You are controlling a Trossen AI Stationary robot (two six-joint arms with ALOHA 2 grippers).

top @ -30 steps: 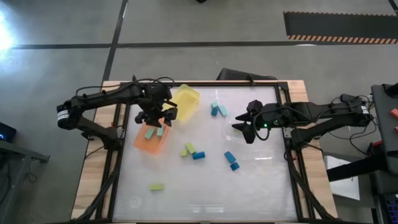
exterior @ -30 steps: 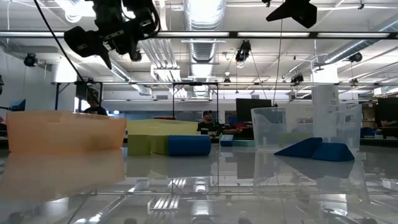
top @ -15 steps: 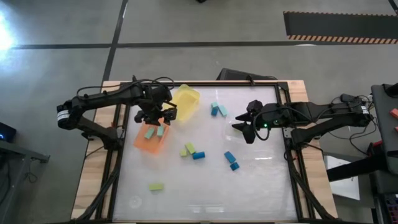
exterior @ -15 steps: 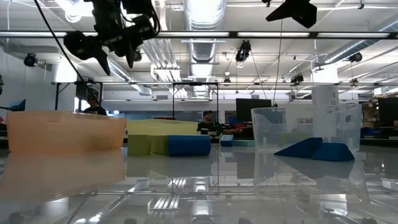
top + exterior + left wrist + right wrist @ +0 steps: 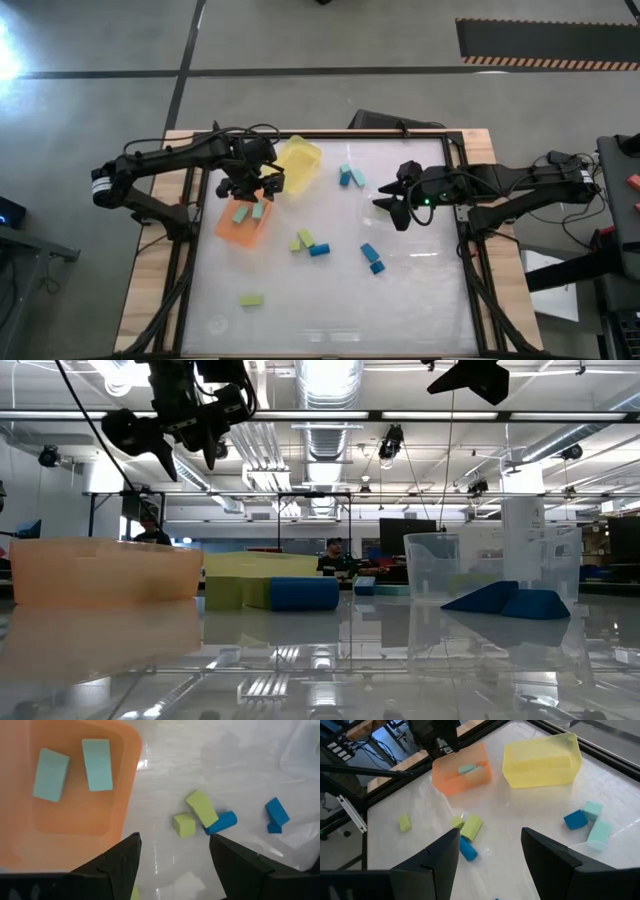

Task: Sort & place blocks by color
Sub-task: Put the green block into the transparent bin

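Left gripper (image 5: pixel 250 188) raised over orange bin (image 5: pixel 236 229), fingers spread, empty.

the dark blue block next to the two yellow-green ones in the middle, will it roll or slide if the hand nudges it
The dark blue block looks rounded, almost like a cylinder lying on its side, so it may well roll if pushed across its length. The table looks glossy, so sliding seems likely too. It touches a yellow-green block, which would probably shift with it.

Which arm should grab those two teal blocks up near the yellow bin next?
Probably the right. The right gripper hangs open just beside the teal blocks, with the clear bin's edge between. The left gripper, also open, hovers over the orange bin, with the yellow bin in between.
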